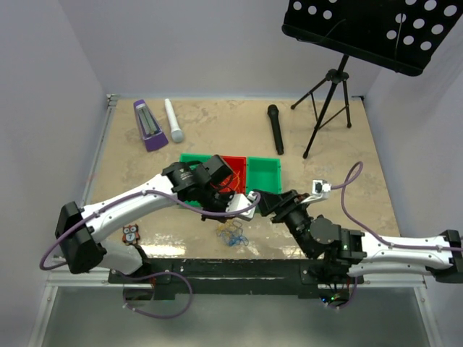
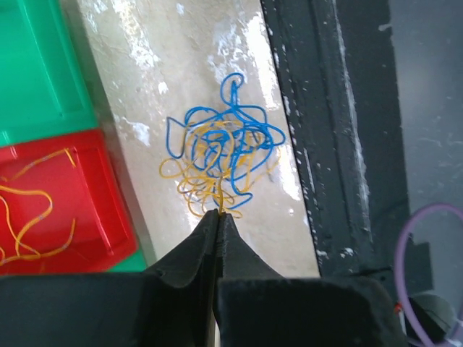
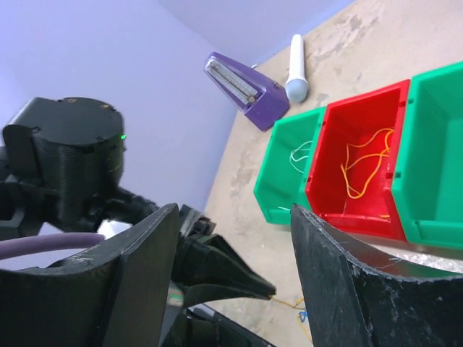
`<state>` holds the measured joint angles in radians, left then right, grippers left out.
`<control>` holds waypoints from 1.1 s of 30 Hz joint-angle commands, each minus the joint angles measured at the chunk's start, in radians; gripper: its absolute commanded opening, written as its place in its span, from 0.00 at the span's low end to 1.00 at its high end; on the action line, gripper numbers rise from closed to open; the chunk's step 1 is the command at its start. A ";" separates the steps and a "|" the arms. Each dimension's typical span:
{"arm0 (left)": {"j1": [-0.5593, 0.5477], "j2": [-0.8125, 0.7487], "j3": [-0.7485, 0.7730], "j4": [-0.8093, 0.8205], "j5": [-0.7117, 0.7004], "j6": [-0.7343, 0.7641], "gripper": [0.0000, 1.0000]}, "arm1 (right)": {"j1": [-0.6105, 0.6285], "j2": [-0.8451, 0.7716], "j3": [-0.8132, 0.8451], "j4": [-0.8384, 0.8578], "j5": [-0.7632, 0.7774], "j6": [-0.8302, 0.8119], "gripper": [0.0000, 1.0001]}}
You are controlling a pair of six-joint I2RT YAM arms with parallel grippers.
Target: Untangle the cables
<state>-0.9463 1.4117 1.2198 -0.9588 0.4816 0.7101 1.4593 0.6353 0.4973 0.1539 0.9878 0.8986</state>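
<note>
The cables (image 2: 221,155) are a small tangle of blue and orange-yellow wire loops on the table near its front edge; they also show in the top view (image 1: 231,233). My left gripper (image 2: 219,214) is shut, pinching one orange-yellow strand at the near side of the tangle, and sits just above it in the top view (image 1: 244,211). My right gripper (image 3: 235,211) (image 1: 262,196) is open and empty, raised beside the left gripper. The left gripper's fingers (image 3: 239,278) show between its jaws with the strand trailing from their tip.
Three bins stand behind the tangle: a green one (image 1: 195,160) with a white wire (image 3: 300,153), a red one (image 1: 235,170) with orange wires (image 3: 365,163), another green one (image 1: 264,173). Purple metronome (image 1: 148,124), white microphone (image 1: 173,121), black microphone (image 1: 275,129), music stand (image 1: 329,90).
</note>
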 commanded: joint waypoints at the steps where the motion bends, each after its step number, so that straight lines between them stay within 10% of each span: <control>1: 0.001 -0.131 0.109 0.126 0.071 -0.096 0.00 | 0.022 0.122 -0.028 -0.077 -0.149 -0.103 0.65; 9: 0.006 -0.198 0.123 0.114 0.118 -0.096 0.00 | 0.023 -0.020 -0.086 -0.143 -0.133 0.051 0.68; 33: 0.006 -0.198 0.099 0.172 0.060 -0.112 0.00 | 0.023 0.118 0.010 0.134 -0.242 -0.431 0.67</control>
<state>-0.9428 1.2118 1.3254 -0.8265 0.5392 0.6201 1.4807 0.7120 0.4477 0.1905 0.7666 0.5533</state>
